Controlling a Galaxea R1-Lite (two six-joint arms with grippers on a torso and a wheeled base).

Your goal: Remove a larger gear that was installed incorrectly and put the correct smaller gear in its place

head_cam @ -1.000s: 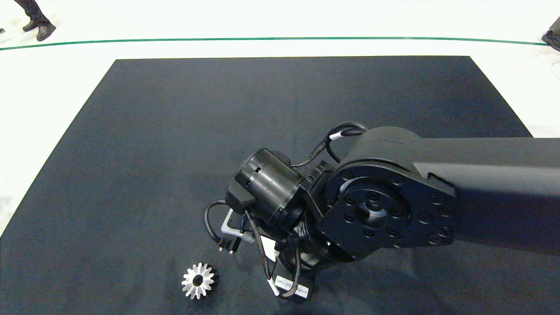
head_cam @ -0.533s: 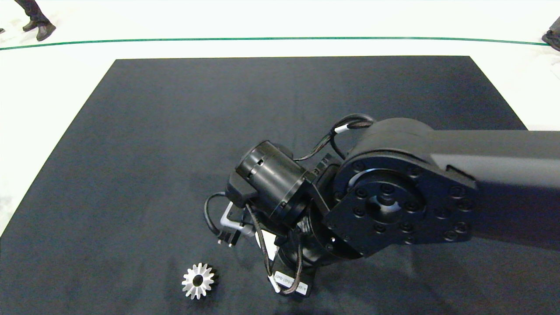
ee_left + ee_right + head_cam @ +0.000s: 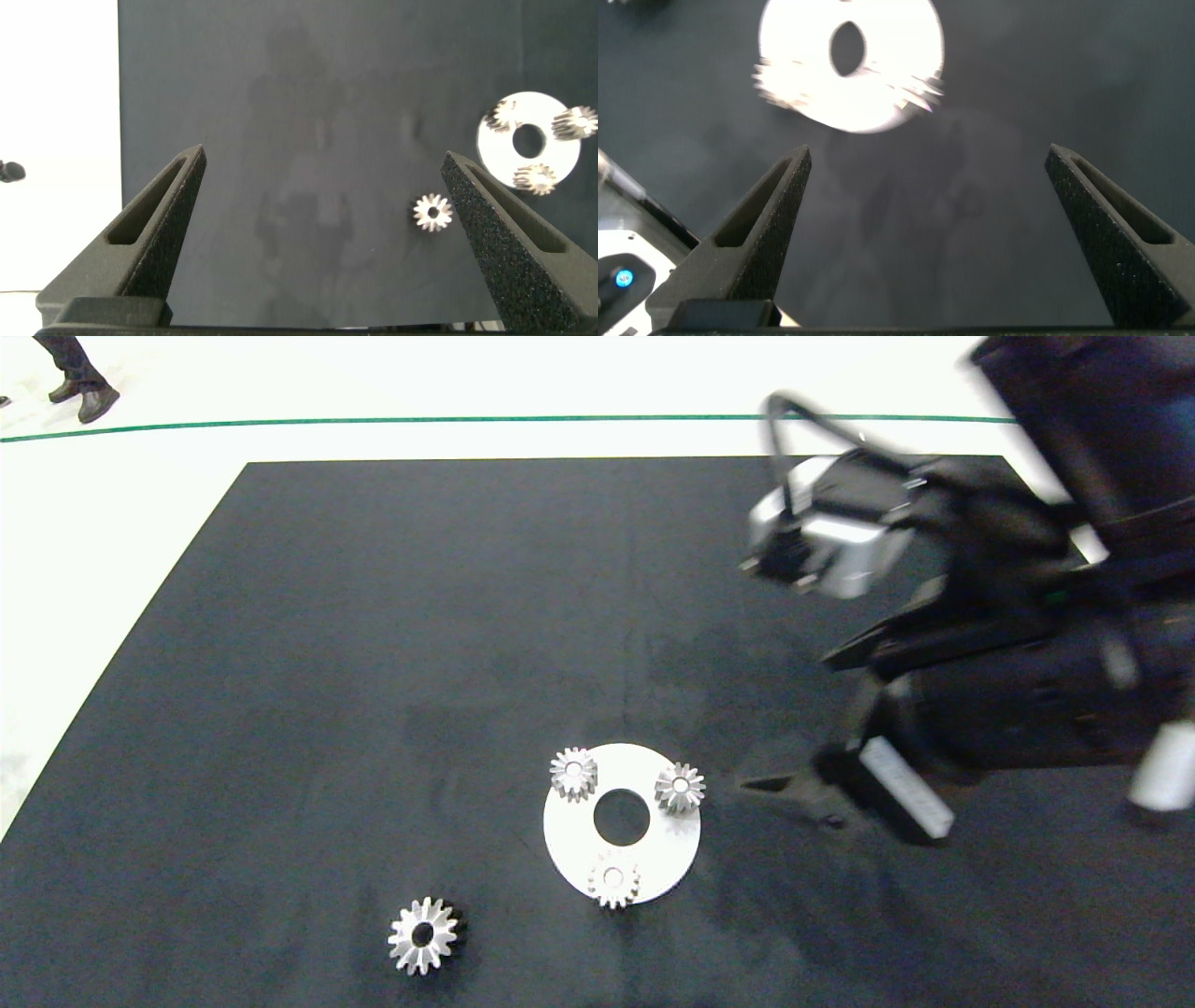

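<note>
The right gripper (image 3: 840, 803) hangs beside the white disc (image 3: 569, 835), fingers spread and empty; the left gripper (image 3: 322, 243) is likewise spread. Off the disc lies the larger gear (image 3: 423, 936): probably heavy, rigid and slippery, best pinched across opposite teeth. The smaller gear (image 3: 613, 884) sits on the disc's rim.

Mat (image 3: 373, 616) on table. Disc (image 3: 653, 840) on mat, near front edge. Three gears on disc rim: at 11 o'clock (image 3: 573, 773), at 2 o'clock (image 3: 680, 788), smaller gear (image 3: 613, 880) at 6 o'clock. Larger gear (image 3: 424, 935) on mat, off disc, at its 8 o'clock.
</note>
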